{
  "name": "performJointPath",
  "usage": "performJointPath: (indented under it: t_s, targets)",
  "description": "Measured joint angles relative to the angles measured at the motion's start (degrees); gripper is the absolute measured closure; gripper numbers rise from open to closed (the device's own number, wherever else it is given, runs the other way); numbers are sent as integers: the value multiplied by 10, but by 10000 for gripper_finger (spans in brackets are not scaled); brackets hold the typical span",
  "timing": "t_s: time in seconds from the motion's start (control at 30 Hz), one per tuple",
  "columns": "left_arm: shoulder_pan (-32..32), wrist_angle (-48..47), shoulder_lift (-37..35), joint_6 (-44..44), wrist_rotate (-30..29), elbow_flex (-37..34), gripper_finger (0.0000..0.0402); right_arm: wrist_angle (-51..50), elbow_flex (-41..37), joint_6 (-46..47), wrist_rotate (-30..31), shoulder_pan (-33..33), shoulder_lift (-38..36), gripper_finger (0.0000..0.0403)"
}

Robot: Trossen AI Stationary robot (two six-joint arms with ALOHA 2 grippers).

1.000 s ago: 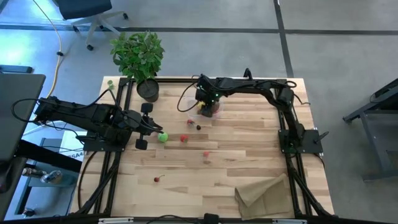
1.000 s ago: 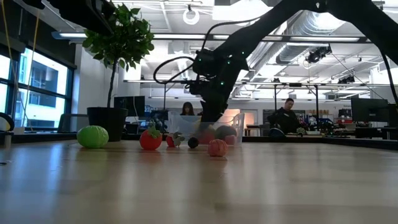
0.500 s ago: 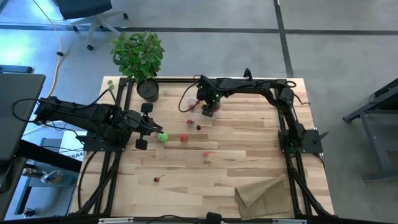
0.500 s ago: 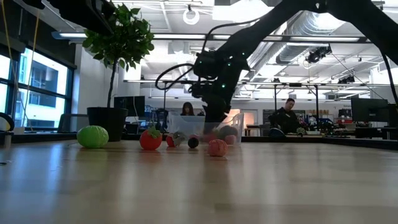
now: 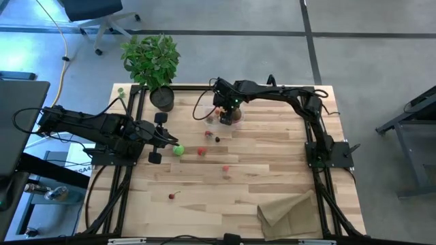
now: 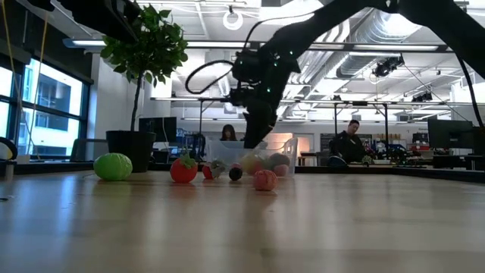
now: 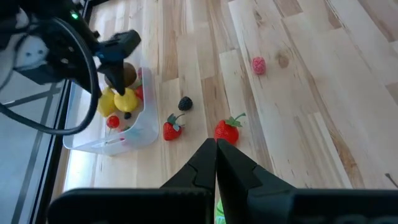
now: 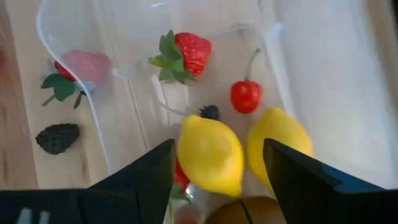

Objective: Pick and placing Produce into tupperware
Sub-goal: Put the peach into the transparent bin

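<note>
The clear tupperware [image 8: 93, 115] stands at the table's far middle [image 5: 231, 117]. In it lie two yellow lemons [image 8: 210, 158] [image 8: 277, 146], a brown kiwi [image 8: 233, 214], a cherry [image 8: 245, 96] and a strawberry [image 8: 186, 53]. My right gripper [image 8: 217, 149] hangs open with its fingers inside it [image 6: 254, 140], pointing down, one finger on either side of the nearer lemon and clear of it. A green lime [image 5: 178, 150] rests on the wood beside my shut left gripper [image 5: 165, 139], which waits at the table's left.
Loose on the wood lie a strawberry [image 5: 201, 151], a pink raspberry [image 5: 226, 169], a cherry [image 5: 172, 196], and a blackberry [image 5: 217, 139] and strawberry [image 5: 208, 133] beside the container. A potted plant [image 5: 151, 60] stands far left. A tan paper bag [image 5: 289, 211] lies near right.
My right gripper has risen a little, its fingers still inside the tupperware. The fruit stays in the container.
</note>
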Motion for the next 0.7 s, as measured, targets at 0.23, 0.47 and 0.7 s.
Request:
performJointPath:
  t_s: [0.23, 0.47, 0.7]
  targets:
    - [0, 0, 0, 0, 0, 0, 399, -135, 129, 35, 0, 5, -1, 170]
    - [0, 0, 0, 0, 0, 0, 399, -161, 167, 119, 32, 29, -87, 187]
    - [0, 0, 0, 0, 0, 0, 399, -168, 167, 172, 133, 134, -178, 199]
